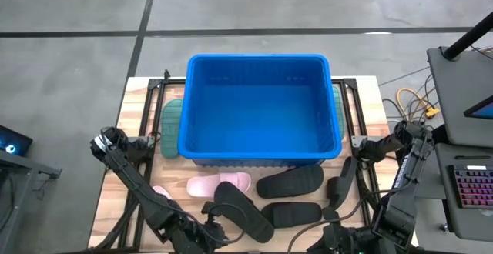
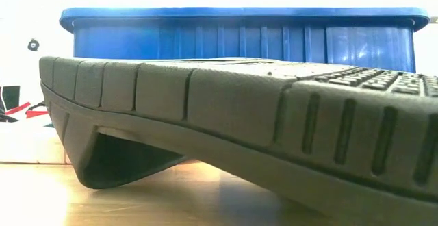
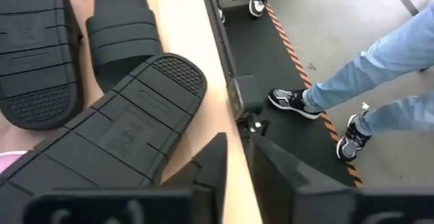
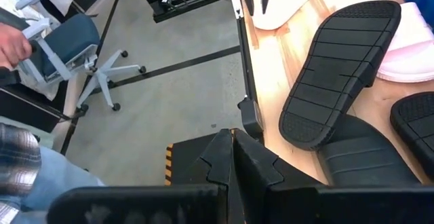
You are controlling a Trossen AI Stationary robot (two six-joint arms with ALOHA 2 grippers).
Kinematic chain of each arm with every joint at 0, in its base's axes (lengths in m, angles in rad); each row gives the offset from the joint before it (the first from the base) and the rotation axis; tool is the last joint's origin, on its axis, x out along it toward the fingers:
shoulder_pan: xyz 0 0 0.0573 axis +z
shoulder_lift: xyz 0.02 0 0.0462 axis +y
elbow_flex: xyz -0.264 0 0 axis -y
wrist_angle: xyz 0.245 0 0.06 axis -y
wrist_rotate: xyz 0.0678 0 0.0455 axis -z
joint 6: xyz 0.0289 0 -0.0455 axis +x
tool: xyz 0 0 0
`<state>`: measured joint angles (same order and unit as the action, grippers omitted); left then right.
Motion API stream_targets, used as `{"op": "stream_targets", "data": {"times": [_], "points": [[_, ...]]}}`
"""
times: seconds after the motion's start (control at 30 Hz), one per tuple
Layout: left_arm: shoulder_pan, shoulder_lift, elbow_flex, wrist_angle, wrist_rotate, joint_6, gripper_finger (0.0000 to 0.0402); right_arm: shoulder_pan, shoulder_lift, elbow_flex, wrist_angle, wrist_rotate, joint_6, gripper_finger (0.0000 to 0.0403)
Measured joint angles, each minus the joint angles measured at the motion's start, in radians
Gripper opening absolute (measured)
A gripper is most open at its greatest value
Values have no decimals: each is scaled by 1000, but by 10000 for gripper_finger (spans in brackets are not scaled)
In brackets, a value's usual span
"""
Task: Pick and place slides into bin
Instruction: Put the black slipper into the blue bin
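Four black slides and two pink ones lie loose on the table (image 1: 362, 104) in front of the empty blue bin (image 1: 259, 152), with a sage green slide (image 1: 171, 125) wedged against the bin's left wall. The left gripper (image 1: 202, 235) hovers at the table's near edge, its jaws slightly apart and empty; to the left of them, in the left wrist view, lies an overturned black slide (image 3: 112, 139), sole up, its long axis running diagonally away from the jaws toward the bin. That slide (image 1: 243, 212) appears to rest partly on a pink slide (image 1: 219, 184), though the overlap is hard to judge from above. The right gripper (image 1: 339, 242) waits at the near edge too, jaws pressed together, holding nothing. The left arm is the nearer to the overturned slide; a grasp would likely need the jaws turned across its width. Two more black slides (image 1: 290, 181) lie between the arms.
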<state>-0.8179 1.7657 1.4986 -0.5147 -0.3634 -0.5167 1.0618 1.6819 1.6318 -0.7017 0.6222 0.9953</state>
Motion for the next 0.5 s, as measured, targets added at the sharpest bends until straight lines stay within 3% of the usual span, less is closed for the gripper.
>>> {"op": "stream_targets", "data": {"times": [0.17, 0.3, 0.5], "points": [[33, 0, 0, -2, 3, 34, 136, 0, 0, -3, 0, 0, 19, 9], [48, 0, 0, -2, 15, 192, 186, 0, 0, -3, -4, -1, 22, 9], [70, 0, 0, -5, 15, 412, 221, -4, -1, -3, -29, -1, 28, 13]]}}
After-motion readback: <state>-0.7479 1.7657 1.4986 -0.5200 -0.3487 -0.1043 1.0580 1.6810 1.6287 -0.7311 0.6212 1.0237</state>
